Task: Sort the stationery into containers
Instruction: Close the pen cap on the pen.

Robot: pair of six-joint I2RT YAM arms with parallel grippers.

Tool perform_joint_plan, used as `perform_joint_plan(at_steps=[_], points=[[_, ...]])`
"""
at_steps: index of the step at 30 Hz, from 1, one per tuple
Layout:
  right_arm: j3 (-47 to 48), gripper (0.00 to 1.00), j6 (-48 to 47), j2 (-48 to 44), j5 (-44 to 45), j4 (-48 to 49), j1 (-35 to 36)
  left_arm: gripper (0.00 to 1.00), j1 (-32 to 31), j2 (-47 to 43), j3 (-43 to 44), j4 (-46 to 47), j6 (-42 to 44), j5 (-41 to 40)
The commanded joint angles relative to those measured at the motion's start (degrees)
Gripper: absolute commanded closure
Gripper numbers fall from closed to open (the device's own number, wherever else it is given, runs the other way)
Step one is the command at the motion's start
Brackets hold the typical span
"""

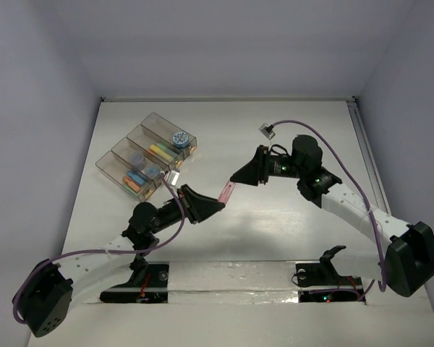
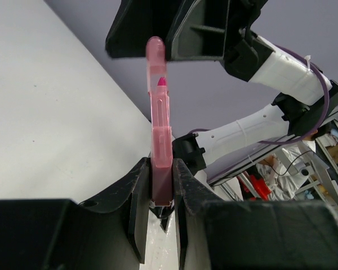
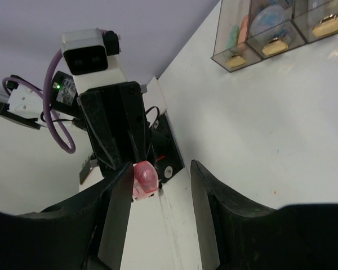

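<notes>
White table, pale grey walls on 3 sides. 2 arms reach in from the near edge and meet approx mid-table.

1 pink pen is in the air between the 2 grippers, well apart from the containers. The left gripper pinches its lower end: both fingers are pressed on the pen's sides, and the pen stands straight up out of them in the left wrist view. The right gripper is about half open. The pen's rounded tip sits inside the gap, close against 1 finger and w/ clear space to the other.

The containers sit far left on the table, joined in a row. 4 compartments are countable from the top view and 3 brass clasps in the right wrist view.
- Far compartment: 1 patterned blue roll.
- Next: yellow/green pens.
- Third: bluish round pieces, exact no. can't tell.
- Near: orange and blue pens, no. unclear.
</notes>
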Motion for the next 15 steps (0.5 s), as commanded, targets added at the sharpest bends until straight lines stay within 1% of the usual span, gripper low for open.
perform_joint_plan(at_steps=[1, 3, 5, 6, 7, 10, 13, 15], points=[[-1.66, 0.49, 1.04, -0.59, -1.58, 4.87, 1.09, 1.00, -0.11, -0.56, 3.37, 2.08, 1.69, -0.28], [-1.93, 0.52, 1.13, -0.68, -1.58, 5.14, 1.10, 1.00, -0.11, -0.47, 3.81, 1.90, 1.95, -0.36], [-2.28, 0.66, 1.21, -0.77, -1.49, 5.66, 1.10, 1.00, -0.11, -0.21, 3.90, 1.90, 1.95, -0.36], [-2.37, 0.71, 1.30, -0.85, -1.32, 5.84, 1.62, 1.00, -0.11, -0.12, 3.90, 2.08, 1.87, -0.28], [-2.54, 0.79, 1.30, -0.94, -1.06, 6.02, 1.63, 1.00, -0.11, 0.05, 3.81, 2.16, 1.78, -0.36], [-2.90, 0.86, 1.56, -0.86, -0.96, 7.07, 1.63, 1.00, -0.11, 0.23, 3.55, 2.60, 1.51, -0.45], [-3.07, 0.96, 1.65, -0.50, -1.14, 7.77, 2.76, 1.00, -0.11, 0.23, 3.46, 2.61, 1.25, -0.89], [-3.16, 0.97, 1.57, -0.15, -1.05, 8.13, 3.39, 1.00, -0.11, 0.14, 3.55, 2.69, 1.16, -1.33]])
